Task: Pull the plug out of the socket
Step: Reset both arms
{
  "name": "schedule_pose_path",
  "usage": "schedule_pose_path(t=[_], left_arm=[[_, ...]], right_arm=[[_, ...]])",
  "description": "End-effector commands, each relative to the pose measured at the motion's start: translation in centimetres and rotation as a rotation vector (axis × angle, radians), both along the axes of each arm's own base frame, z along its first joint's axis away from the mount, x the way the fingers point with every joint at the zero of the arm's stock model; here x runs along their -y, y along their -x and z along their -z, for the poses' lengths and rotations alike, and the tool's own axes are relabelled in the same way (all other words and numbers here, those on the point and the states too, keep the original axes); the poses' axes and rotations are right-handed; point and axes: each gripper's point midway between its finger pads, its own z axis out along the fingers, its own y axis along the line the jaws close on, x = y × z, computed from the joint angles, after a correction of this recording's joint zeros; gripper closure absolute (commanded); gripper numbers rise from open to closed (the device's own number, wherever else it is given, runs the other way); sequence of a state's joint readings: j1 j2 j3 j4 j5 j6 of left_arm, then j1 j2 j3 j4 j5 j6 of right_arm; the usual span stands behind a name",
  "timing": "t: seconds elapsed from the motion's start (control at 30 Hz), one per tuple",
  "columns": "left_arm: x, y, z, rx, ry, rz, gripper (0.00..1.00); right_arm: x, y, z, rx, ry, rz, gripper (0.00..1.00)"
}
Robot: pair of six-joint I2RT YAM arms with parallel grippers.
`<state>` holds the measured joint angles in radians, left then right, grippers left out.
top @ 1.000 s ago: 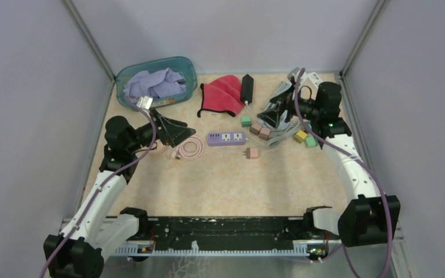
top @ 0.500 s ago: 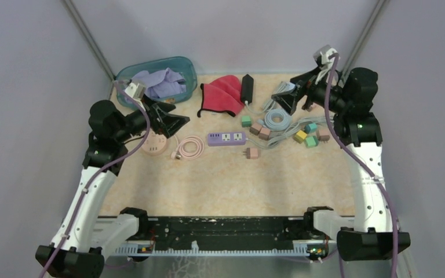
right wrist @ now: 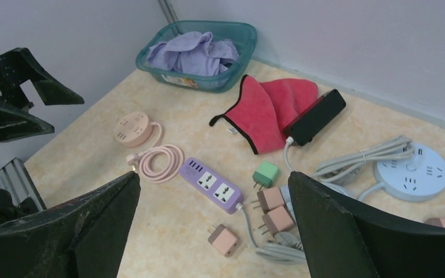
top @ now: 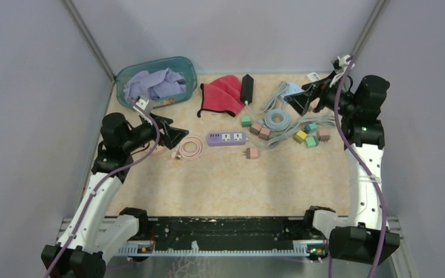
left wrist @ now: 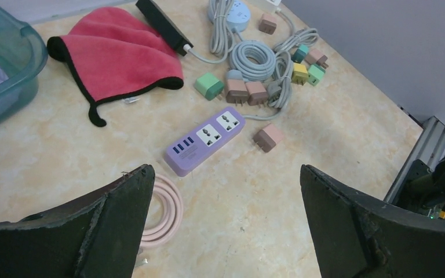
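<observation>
Plug point(top: 252, 153), pink, lies loose on the table point(top: 220, 185) just in front of the right end of the purple strip point(top: 226, 138). It is near the strip but not touching, prongs exposed and pointing left in the top view. The strip lies flat at mid-table, and a grey cord leaves its right end toward a tangle of grey cable point(top: 277, 120). Left gripper point(left wrist: 226, 169): jaws spread wide, nothing between them, held in the air over the left side of the table near a pink coiled cord point(top: 189, 146), well apart from the plug. Right gripper point(right wrist: 214, 174): jaws likewise spread wide, nothing held, raised at the far right corner, well apart from the plug. Around the cable lie a green adapter point(top: 246, 121), two pink adapters point(top: 260, 131) and a yellow adapter point(top: 300, 136). Behind the strip is a red cloth point(top: 223, 90) with a black block point(top: 247, 87) at its right edge. In the far left corner a teal bin point(top: 192, 72) holds purple fabric point(top: 153, 84). A round pink socket point(right wrist: 132, 128) sits by the pink cord, and a round blue socket point(right wrist: 411, 172) lies at far right.
</observation>
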<state>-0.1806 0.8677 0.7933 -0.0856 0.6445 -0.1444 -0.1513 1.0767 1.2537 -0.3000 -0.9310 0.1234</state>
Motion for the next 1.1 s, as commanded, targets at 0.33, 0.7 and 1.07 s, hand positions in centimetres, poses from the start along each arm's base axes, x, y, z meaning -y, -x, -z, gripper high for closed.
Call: schedule_pose_path(t=[0.33,0.7,1.07], left_arm=[[-0.4,0.0,-2.3,0.053,0.072,0.011,0.00],[0.1,1.0,-6.0,0.091,0.155,0.038,0.00],[0.0,1.2,-7.1,0.108,0.152,0.031,0.00]], right_arm=[[1.0,0.3,-1.1,0.046,-0.016,0.038,0.01],[1.7,0.8,-3.3,0.085,0.039,0.089,0.01],[2.4,1.6,-5.7,0.128,0.102,0.142,0.01]])
